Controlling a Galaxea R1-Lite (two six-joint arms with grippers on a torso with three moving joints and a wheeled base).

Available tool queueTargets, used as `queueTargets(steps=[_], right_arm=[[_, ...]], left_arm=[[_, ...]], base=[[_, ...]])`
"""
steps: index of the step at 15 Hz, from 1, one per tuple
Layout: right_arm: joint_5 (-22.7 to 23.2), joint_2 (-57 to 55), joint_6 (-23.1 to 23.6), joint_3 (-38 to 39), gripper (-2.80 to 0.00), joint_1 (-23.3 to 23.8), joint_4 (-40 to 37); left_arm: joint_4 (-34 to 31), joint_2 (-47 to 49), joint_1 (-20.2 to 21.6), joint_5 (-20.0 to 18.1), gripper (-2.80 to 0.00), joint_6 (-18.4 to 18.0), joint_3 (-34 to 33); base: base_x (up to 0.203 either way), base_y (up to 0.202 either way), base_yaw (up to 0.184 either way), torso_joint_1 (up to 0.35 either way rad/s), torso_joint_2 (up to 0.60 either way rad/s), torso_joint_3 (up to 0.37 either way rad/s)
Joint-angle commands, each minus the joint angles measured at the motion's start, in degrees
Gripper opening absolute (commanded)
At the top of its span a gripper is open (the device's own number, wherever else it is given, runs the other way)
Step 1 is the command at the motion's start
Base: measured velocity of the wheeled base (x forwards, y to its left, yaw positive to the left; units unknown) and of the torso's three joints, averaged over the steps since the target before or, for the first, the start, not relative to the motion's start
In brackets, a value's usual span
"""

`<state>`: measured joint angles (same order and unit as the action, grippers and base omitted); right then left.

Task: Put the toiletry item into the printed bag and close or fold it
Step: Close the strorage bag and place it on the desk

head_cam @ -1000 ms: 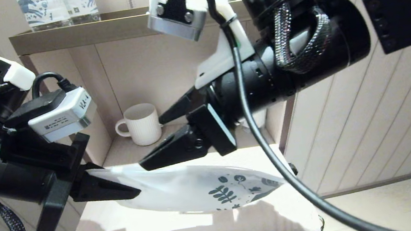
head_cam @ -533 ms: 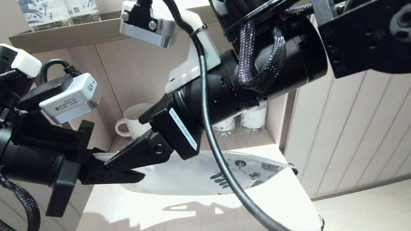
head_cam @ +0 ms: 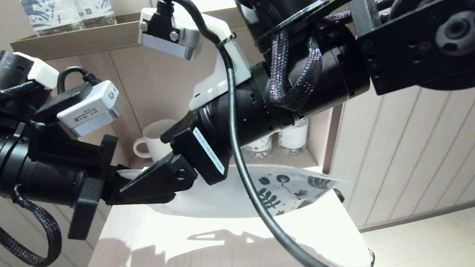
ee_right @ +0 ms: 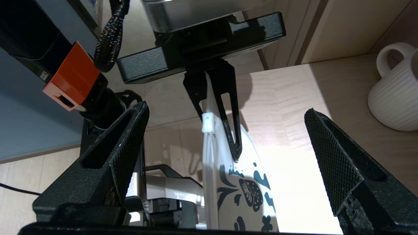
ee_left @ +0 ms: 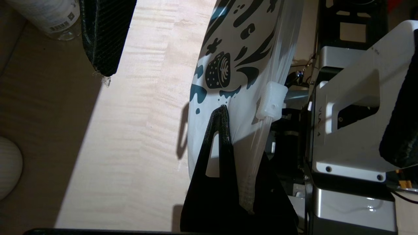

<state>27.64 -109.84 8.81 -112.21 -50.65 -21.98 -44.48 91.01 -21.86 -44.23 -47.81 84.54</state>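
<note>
The printed bag (head_cam: 274, 189), white with dark blue leaves at its far end, hangs level just above the pale wooden table (head_cam: 219, 263). My left gripper (head_cam: 134, 197) is shut on the bag's plain end (ee_left: 241, 140). A small white slider clip (ee_left: 272, 104) sits on the bag's edge, just past those fingers. My right gripper (head_cam: 146, 166) is open, its wide jaws straddling the bag (ee_right: 235, 189) and the left gripper (ee_right: 222, 130) without touching them. The clip (ee_right: 207, 122) lies between them. The toothbrush is not in view.
A ribbed white mug (head_cam: 156, 141) and small water bottles (head_cam: 292, 137) stand in the shelf recess behind the table. Printed-label bottles (head_cam: 68, 8) stand on the shelf top. The right forearm and its black cable (head_cam: 256, 196) cross in front of the bag.
My right gripper has slid left along the bag up to the left gripper. Both arms stayed at about the same height, and the bag's printed end lifted.
</note>
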Motion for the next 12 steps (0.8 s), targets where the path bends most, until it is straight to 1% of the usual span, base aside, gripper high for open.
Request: queueTargets(steps=[1,5,6,7,12], right_arm=[[0.1,-0.6,0.2,0.0,0.0,0.1,-0.2],[-0.6,-1.0,1.6,0.0,0.0,0.3,-0.3],[-0.6,-1.1,1.8,0.0,-2.8,0.6,-0.2],[-0.6,-1.2,2.2,0.0,0.0,0.8,-0.2],[-0.6,-1.3,2.3,-0.2,0.0,0.9,-0.1]], left_arm=[[-0.3,0.3,0.2,-0.2,-2.8,-0.3,-0.2],[-0.3,0.4,0.5,-0.2,-2.8,-0.3,-0.1],[-0.3,0.5,0.6,-0.2,-2.8,-0.3,0.1],[-0.3,0.5,0.6,-0.3,-2.8,-0.3,0.0],[-0.3,0.4,0.8,-0.3,-2.8,-0.3,0.0]], base=[[0.0,0.0,0.0,0.0,0.0,0.0],[0.0,0.0,0.0,0.0,0.0,0.0],[0.0,0.0,0.0,0.0,0.0,0.0],[0.0,0.0,0.0,0.0,0.0,0.0],[0.0,0.0,0.0,0.0,0.0,0.0]])
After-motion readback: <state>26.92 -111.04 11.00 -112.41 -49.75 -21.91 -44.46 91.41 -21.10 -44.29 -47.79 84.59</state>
